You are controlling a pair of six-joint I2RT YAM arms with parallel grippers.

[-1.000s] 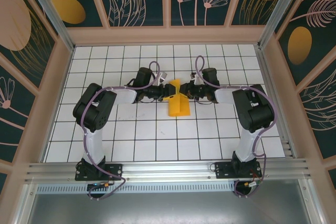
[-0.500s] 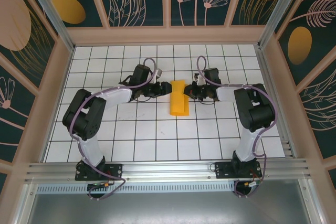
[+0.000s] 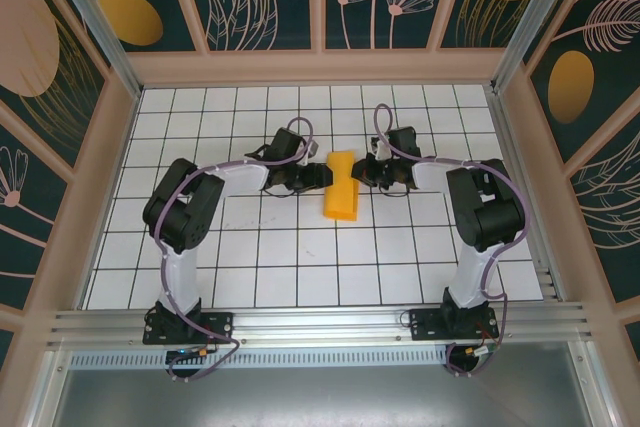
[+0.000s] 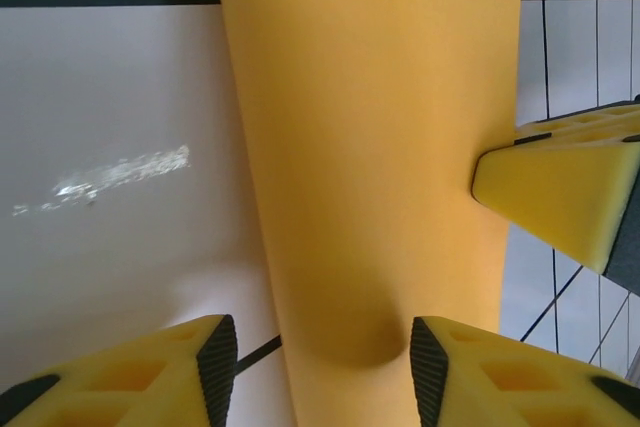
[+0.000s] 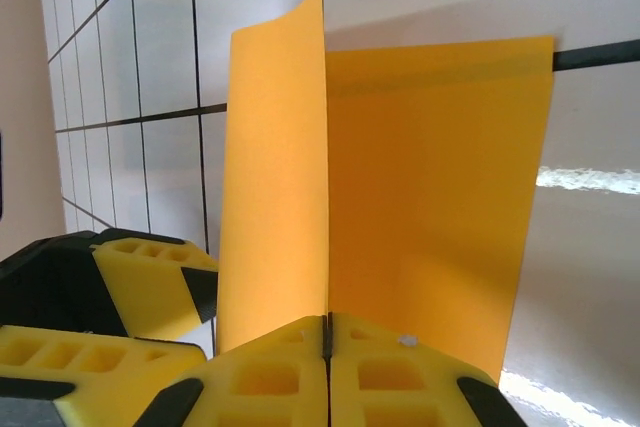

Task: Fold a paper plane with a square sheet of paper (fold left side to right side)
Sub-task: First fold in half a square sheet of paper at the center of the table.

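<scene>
The square sheet of paper (image 3: pixel 341 192) lies as a narrow orange-yellow strip folded over on itself, in the middle of the gridded table. In the left wrist view my left gripper (image 4: pixel 325 362) is open, its pads astride the rounded fold of the sheet (image 4: pixel 370 147). From above, the left gripper (image 3: pixel 322 176) sits at the strip's left edge. My right gripper (image 3: pixel 362 175) is at the right edge. Its jaws (image 5: pixel 327 332) are shut on the sheet (image 5: pixel 430 197), whose upper layer stands up as a flap. The paper plane is out of view.
The white gridded table (image 3: pixel 250 247) is ringed by wooden walls with patterned panels (image 3: pixel 320 57). An aluminium rail (image 3: pixel 320 322) with both arm bases runs along the near edge. One of the right gripper's fingers (image 4: pixel 560 197) touches the paper's right edge.
The raised flap that stuck out to the left has come over, and the sheet now reads as a narrow strip. My left gripper drew back, returned to the left edge and narrowed. The right gripper closed.
</scene>
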